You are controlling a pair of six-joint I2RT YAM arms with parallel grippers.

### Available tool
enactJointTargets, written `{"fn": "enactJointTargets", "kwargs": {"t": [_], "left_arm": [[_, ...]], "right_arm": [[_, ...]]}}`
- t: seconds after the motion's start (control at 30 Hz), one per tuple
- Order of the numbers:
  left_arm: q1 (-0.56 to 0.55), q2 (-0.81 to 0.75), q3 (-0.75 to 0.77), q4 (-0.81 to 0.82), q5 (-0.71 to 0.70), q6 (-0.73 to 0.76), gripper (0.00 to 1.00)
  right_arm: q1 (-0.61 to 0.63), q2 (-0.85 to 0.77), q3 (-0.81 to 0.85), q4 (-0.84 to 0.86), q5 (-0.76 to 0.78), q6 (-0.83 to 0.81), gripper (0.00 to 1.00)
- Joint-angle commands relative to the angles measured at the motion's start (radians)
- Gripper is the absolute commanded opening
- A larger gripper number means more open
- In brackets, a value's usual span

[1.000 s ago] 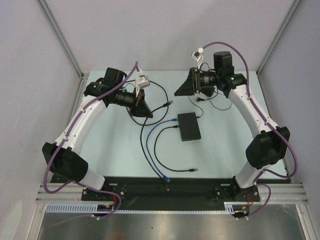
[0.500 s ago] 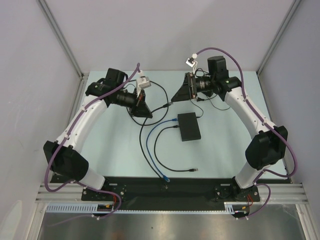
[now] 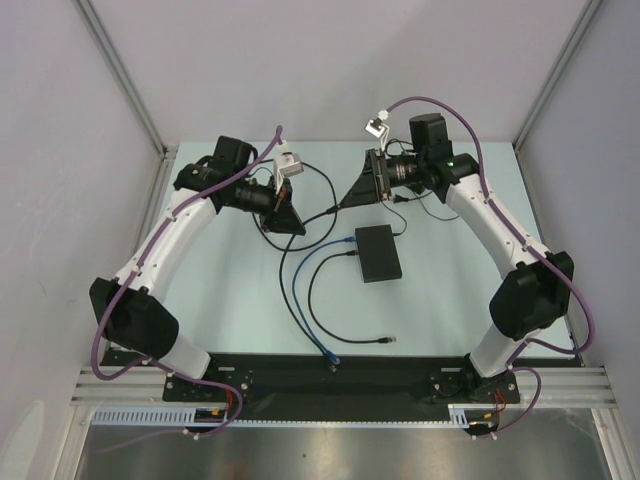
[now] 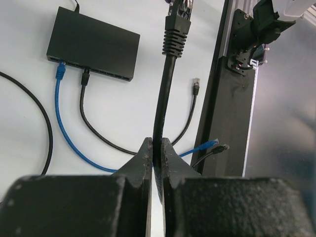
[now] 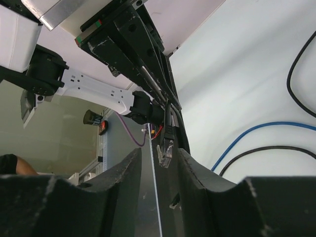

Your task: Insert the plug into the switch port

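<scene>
The switch (image 3: 378, 252) (image 4: 94, 44) lies flat at the table's middle, with a blue and a black cable plugged into its left edge. My left gripper (image 3: 297, 222) (image 4: 157, 148) is shut on a black cable (image 4: 165, 94) a short way behind its plug (image 3: 341, 204) (image 4: 176, 29), holding it in the air left of the switch. My right gripper (image 3: 350, 192) (image 5: 159, 153) faces it from the right. Its fingers (image 5: 190, 163) stand on either side of the clear plug tip (image 5: 165, 148), with a gap on each side.
A blue cable (image 3: 300, 300) and a black cable (image 3: 330, 320) loop from the switch toward the near edge, their free plugs (image 3: 390, 340) near the black base rail (image 3: 330, 378). A thin black lead (image 3: 415, 210) curls behind the switch. Frame posts stand at the back corners.
My right arm has swung left, bringing its gripper up to the plug the left gripper holds, and its jaws have narrowed around it. The left arm has stayed put.
</scene>
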Motion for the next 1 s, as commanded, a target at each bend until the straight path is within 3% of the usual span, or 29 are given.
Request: {"fn": "enactJointTargets", "kwargs": {"t": [0.0,0.1,0.2,0.23,0.3,0.33,0.53,0.67,0.8,0.97], "left_arm": [[-0.005,0.002,0.007,0.03,0.018,0.006,0.0],[-0.005,0.002,0.005,0.036,0.016,0.008,0.0],[-0.005,-0.006,0.002,0.047,0.013,0.008,0.06],[-0.005,-0.015,-0.002,0.071,0.007,0.005,0.11],[-0.005,-0.061,-0.042,0.133,-0.021,-0.021,0.21],[-0.005,-0.082,-0.06,0.23,-0.08,-0.071,0.32],[-0.028,-0.303,-0.278,0.6,-0.272,-0.12,0.49],[-0.071,-0.385,-0.427,0.797,-0.3,-0.038,0.52],[-0.151,-0.415,-0.507,0.881,-0.334,0.051,0.5],[-0.231,-0.403,-0.548,0.94,-0.445,0.108,0.5]], "right_arm": [[0.013,0.003,0.06,-0.053,0.001,-0.037,0.39],[0.018,0.007,0.069,-0.072,0.019,-0.062,0.32],[0.019,0.013,0.084,-0.096,0.041,-0.084,0.02],[0.018,0.015,0.084,-0.099,0.053,-0.082,0.0],[0.018,0.019,0.074,-0.089,0.061,-0.064,0.0],[0.016,0.021,0.061,-0.078,0.068,-0.047,0.0],[0.016,0.021,-0.081,0.137,0.051,0.215,0.0],[0.012,0.036,-0.118,0.232,0.024,0.337,0.0],[0.009,0.05,-0.146,0.316,0.004,0.471,0.0],[0.01,0.055,-0.153,0.358,-0.011,0.502,0.0]]}}
